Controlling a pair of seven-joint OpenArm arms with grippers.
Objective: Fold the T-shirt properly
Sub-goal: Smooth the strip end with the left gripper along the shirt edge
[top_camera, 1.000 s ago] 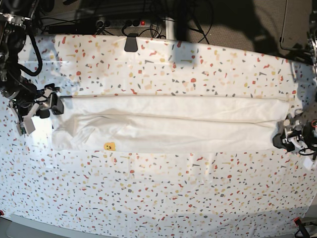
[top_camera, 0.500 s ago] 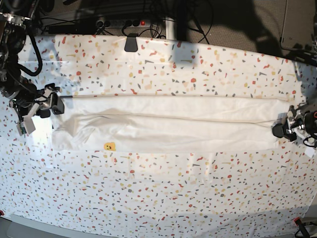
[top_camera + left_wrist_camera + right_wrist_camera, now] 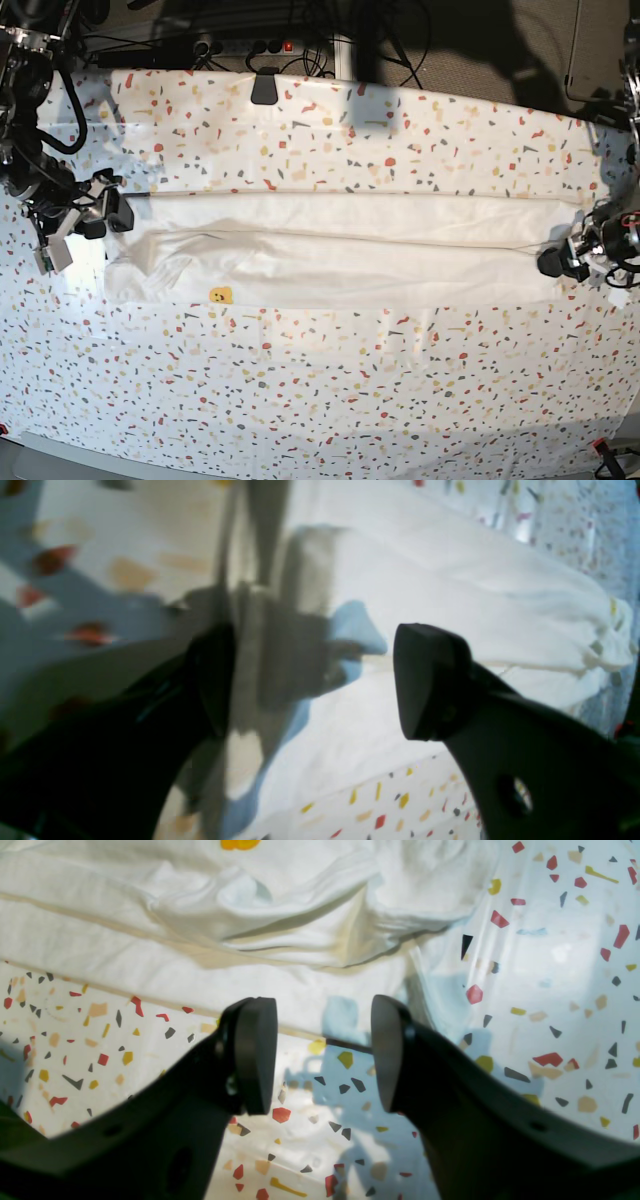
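Soft, limp T-shirt (image 3: 340, 250) folded into a long band; both pairs of fingers (image 3: 322, 1055) (image 3: 305, 680) apart, empty, at its ends, where its corners offer holds.

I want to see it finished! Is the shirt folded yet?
Partly. The shirt already lies folded into a long narrow strip across the table. Right now both grippers are open and holding nothing: the left gripper at one end, the right gripper at the other. Left to do: fold the strip's ends in to make a small neat bundle.

The left claw (image 3: 570, 259) has crept toward the T-shirt (image 3: 340, 250).
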